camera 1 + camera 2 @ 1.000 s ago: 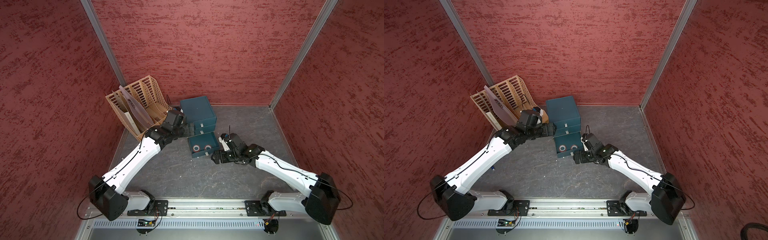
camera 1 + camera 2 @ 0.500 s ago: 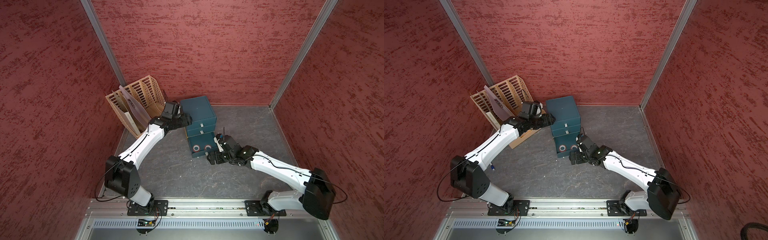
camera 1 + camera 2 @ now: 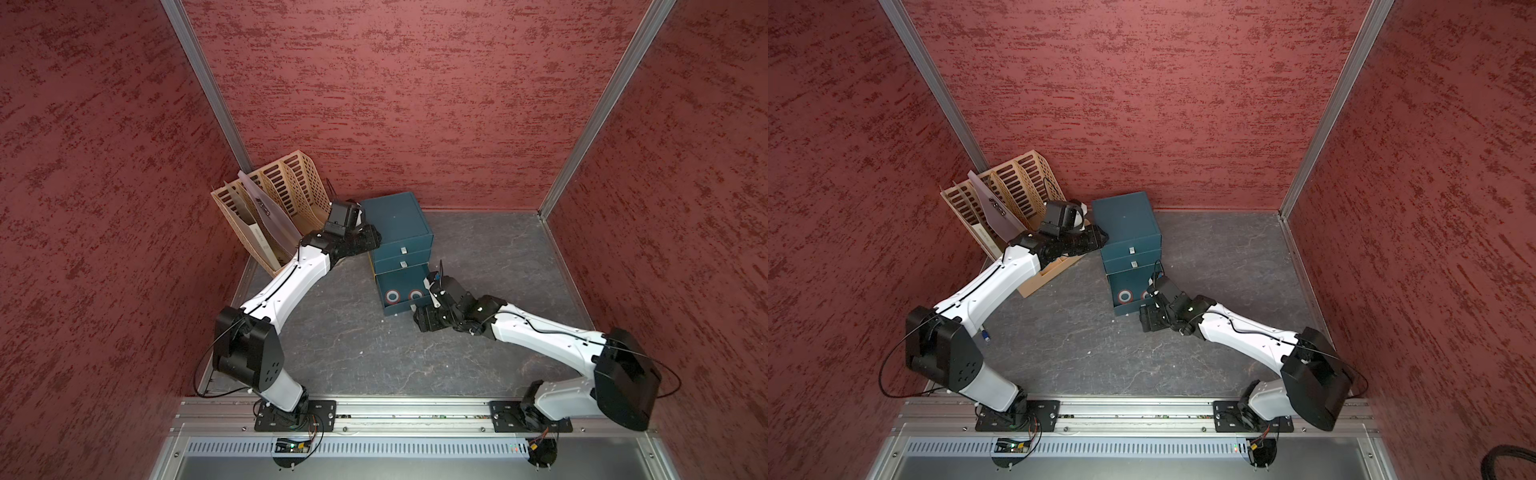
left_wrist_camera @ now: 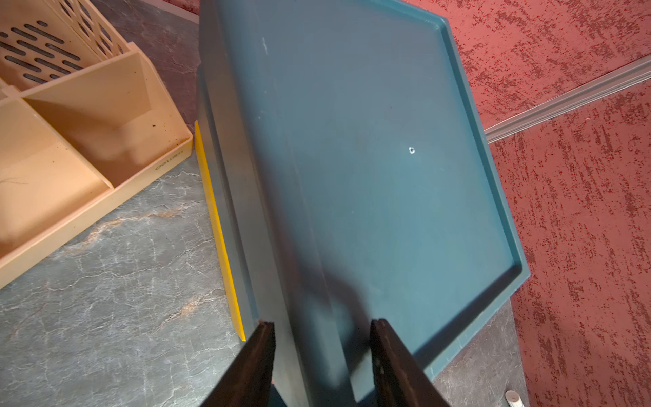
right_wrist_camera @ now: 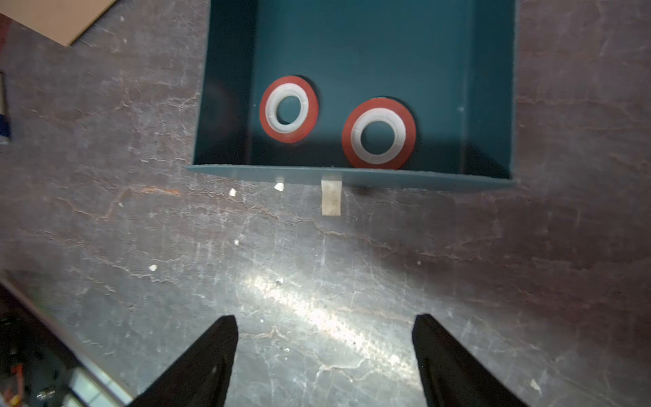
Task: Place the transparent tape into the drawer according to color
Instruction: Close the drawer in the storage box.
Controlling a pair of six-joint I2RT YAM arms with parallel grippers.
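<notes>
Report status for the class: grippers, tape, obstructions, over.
Left gripper straddles top edge of cabinet, grip unclear. Right gripper open, empty, facing open bottom drawer. Two red tape rolls lie inside. Only white scraps on table between.

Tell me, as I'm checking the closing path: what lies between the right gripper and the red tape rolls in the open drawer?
In the right wrist view: tabletop with white crumbs, then the drawer's front wall and its pale pull tab.
</notes>
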